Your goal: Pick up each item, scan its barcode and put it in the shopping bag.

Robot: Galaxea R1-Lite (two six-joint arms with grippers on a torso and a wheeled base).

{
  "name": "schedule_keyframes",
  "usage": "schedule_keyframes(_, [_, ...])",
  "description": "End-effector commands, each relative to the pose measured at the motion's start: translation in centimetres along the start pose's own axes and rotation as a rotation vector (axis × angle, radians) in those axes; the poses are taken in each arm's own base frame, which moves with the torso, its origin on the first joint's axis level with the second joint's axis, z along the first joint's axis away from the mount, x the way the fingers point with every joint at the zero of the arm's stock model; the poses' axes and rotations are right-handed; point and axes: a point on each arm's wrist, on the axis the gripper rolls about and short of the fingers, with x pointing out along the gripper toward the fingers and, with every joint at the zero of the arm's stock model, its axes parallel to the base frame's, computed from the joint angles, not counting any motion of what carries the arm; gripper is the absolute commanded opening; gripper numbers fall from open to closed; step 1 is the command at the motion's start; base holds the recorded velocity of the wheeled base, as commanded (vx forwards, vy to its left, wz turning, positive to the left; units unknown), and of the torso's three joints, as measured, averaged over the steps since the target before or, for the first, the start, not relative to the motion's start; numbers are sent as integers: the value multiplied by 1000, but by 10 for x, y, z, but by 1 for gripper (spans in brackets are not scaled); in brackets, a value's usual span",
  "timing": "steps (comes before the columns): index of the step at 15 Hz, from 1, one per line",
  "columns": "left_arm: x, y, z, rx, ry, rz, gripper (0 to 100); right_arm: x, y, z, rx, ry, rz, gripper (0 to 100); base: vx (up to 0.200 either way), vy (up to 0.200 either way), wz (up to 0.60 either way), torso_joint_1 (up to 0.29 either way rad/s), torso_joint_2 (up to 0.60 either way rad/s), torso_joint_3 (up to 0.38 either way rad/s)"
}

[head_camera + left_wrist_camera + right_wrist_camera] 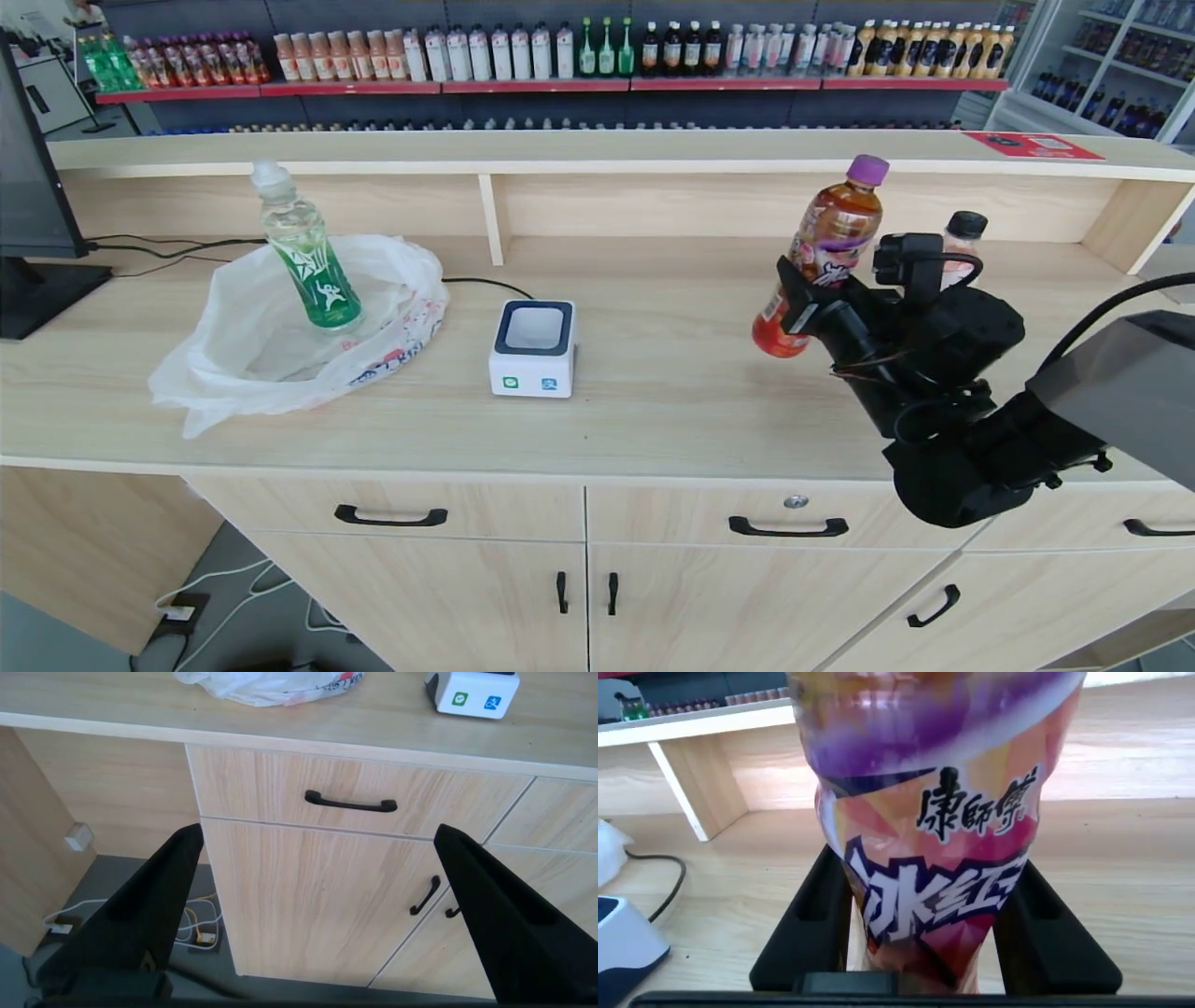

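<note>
Right hand (810, 297) grips bottle (836, 229) (tilted); left hand (318, 835) agape

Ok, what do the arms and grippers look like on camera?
Both grippers are matte black. The left gripper has two broad, flat fingers tapering to blunt tips. The right gripper sits on a black right arm with rounded joint housings and a looping black cable.
</note>
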Motion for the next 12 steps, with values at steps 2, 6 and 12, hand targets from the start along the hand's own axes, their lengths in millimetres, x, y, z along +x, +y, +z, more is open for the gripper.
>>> schedule_keyframes(2, [0,0,0,0,2,-1,100,-14,6,39,-4,-51,17,0,0,0,0,0,0,0])
schedule_keyframes(6, [0,0,0,0,0,-1,100,-49,26,70,-26,-44,118,0,0,0,0,0,0,0])
schedule_keyframes(12, [0,0,0,0,2,1,100,-97,55,90,-45,-17,307,0,0,0,0,0,0,0])
